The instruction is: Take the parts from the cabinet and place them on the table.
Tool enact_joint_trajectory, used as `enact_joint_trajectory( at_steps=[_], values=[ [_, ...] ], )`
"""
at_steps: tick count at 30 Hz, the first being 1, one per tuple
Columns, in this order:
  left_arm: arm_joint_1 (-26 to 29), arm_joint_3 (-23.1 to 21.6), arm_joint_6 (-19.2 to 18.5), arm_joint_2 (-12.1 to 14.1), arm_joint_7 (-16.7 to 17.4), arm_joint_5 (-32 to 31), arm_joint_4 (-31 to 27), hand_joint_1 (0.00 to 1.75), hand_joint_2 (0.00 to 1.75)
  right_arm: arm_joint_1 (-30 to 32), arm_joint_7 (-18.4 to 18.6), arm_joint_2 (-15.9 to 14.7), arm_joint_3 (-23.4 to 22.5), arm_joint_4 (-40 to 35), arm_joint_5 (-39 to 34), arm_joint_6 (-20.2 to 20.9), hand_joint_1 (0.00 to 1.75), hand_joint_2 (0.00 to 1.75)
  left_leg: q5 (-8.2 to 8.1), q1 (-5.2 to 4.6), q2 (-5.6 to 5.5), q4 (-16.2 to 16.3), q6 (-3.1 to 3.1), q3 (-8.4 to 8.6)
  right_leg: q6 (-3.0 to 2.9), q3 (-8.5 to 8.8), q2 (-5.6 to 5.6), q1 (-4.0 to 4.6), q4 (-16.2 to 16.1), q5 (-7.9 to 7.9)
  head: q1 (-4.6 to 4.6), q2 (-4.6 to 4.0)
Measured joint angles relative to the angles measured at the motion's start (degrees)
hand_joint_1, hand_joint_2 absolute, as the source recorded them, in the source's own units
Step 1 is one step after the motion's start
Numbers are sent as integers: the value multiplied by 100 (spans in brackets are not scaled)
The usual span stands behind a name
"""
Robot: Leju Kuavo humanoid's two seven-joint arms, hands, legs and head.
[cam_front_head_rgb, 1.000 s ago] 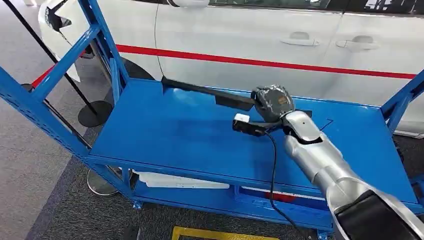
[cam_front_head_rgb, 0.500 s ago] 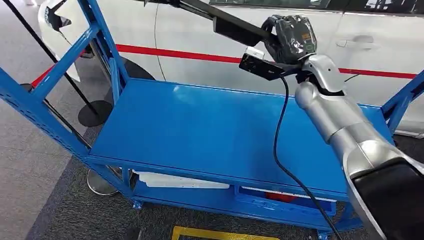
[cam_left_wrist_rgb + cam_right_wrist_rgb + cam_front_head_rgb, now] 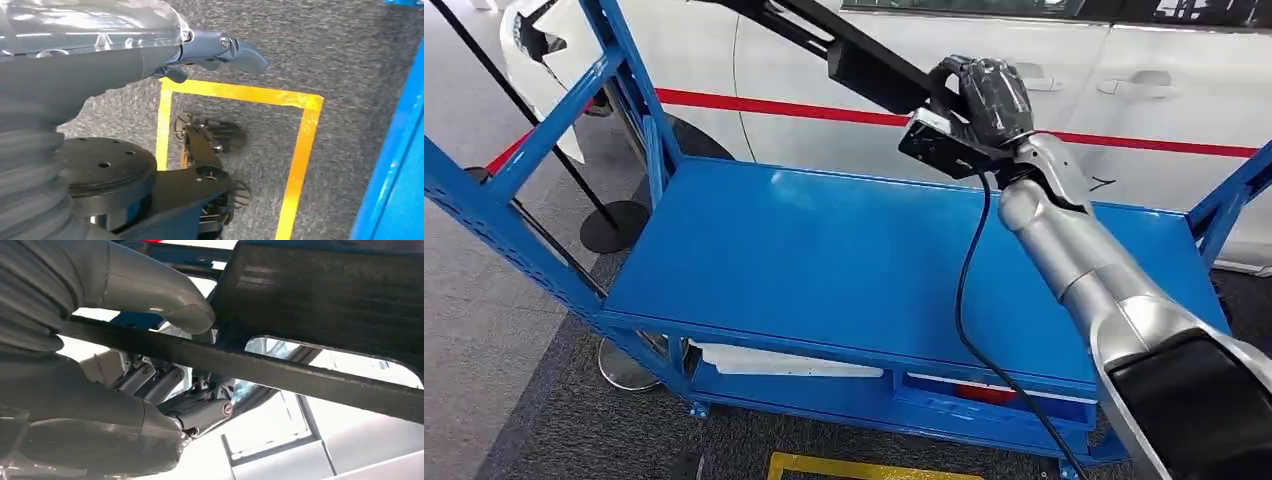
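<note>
A second ago I had the long black part [image 3: 864, 60] lying on the blue shelf [image 3: 824, 260] of the cabinet; half a second ago it was already lifted clear, and now it has shifted slightly left and lower in the frame, still well above the shelf; I judge the pickup done and the carry to the table still ahead, with no table in sight here. My right hand [image 3: 984, 95] sits in the upper centre of the head view, clamped on the part, which runs from it toward the top left, across the white car [image 3: 1124, 110] behind; in the right wrist view the thumb [image 3: 160, 295] lies over the part's thin bar. The right arm reaches up from the lower right. My left hand [image 3: 220, 50] hangs over the carpet with the yellow floor marking [image 3: 300, 145], holding nothing, fingers apart.
</note>
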Motion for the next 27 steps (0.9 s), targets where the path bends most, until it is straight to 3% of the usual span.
enact_joint_trajectory(
  at_steps=[10, 11, 15, 17, 18, 19, 20, 22, 23, 24, 25, 27],
  values=[
    [-11, 20, -37, 9, 57, -39, 0, 0, 175, 312, 7, -118, 2, -68, -72, -184, 175, 175, 0, 0, 0, 0, 0, 0, 0, -1, 1, 0, 0, 0, 0, 0],
    [-12, 20, -63, 17, 66, -46, 0, 0, 175, 327, 24, -125, 4, -83, -70, -186, 175, 175, -11, -41, 5, 35, 10, -13, 12, 4, 0, -13, -18, 9, 0, 0],
    [-16, 2, -149, 26, 125, -140, 0, 0, 175, 376, 61, -157, 13, -120, -74, -203, 175, 175, -21, -42, 3, 65, 35, -37, 34, -4, -2, -24, -12, 21, 0, 0],
    [-19, -13, -151, 26, 144, -193, 0, 0, 175, 384, 53, -181, 15, -177, -96, -208, 175, 175, 20, -48, 5, 39, 77, -34, 83, 5, 4, -28, -30, 56, 0, 0],
    [-22, -15, -151, 26, 162, -225, 0, 0, 175, 386, 42, -207, 13, -210, -113, -210, 175, 175, 80, 32, 29, -30, 125, 2, 88, -22, 0, -53, 21, -20, 0, 0],
    [-31, -20, -149, 26, 175, -232, 0, 0, 175, 378, 26, -238, 13, -227, -131, -227, 175, 175, 98, 6, 39, -49, 147, 4, 71, -105, -24, -23, 235, -217, 0, 0],
    [-38, -28, -144, 26, 192, -234, 0, 0, 175, 380, 15, -243, 13, -262, -159, -247, 175, 175, 107, -3, 50, -45, 163, -10, 51, -300, -30, -17, 701, -506, 0, 0],
    [-35, -50, -138, 26, 238, -251, 0, 0, 175, 408, -54, -275, 11, -310, -268, -284, 175, 175, 110, -34, 52, -36, 167, -21, 40, -698, -30, 3, 1668, -910, 2, 0],
    [-32, -57, -129, 26, 245, -282, 0, 0, 175, 425, -94, -297, 0, -345, -338, -297, 175, 175, 110, -42, 51, -23, 167, -30, 30, -801, -30, 7, 1921, -953, 0, 0],
    [-29, -63, -109, 26, 254, -324, 0, 0, 175, 434, -136, -315, -20, -389, -413, -310, 175, 175, 106, -45, 46, -5, 168, -38, 13, -777, -30, 9, 1889, -866, 0, 0],
    [-29, -70, -96, 26, 262, -328, 0, 0, 175, 429, -177, -323, -46, -463, -504, -328, 175, 175, 94, -47, 37, 20, 164, -51, -9, -605, -31, 9, 1589, -655, 0, 0],
    [-29, -103, -85, 24, 269, -328, 0, 0, 175, 363, -194, -341, -118, -607, -599, -358, 175, 175, 52, -50, 25, 92, 122, -72, -75, -65, -31, 21, 588, -231, 2, 0]
  ],
)
